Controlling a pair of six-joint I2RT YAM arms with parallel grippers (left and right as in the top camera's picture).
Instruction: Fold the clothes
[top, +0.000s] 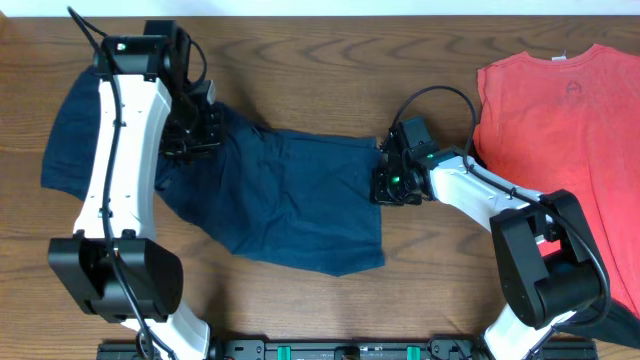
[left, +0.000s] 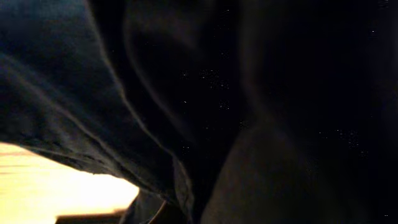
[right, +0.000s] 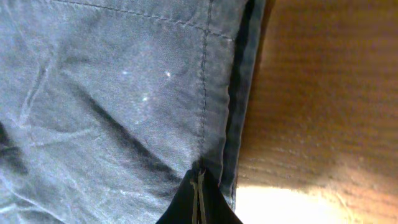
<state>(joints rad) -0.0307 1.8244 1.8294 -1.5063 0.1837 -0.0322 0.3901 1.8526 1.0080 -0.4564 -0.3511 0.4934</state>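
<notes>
Coral T-shirt (top: 570, 130) overhead only; shorts (right: 112, 93) seam wrist-close.

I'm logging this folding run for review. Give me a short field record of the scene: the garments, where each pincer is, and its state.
garment in work: navy shorts, folded leg over leg, left end lifted off the wooden table
left pincer: at the shorts' upper left part; wrist view filled with dark cloth, state unclear
right pincer: at the shorts' right edge, shut on the hem
other garment: red T-shirt, lying at the table's right side
</notes>
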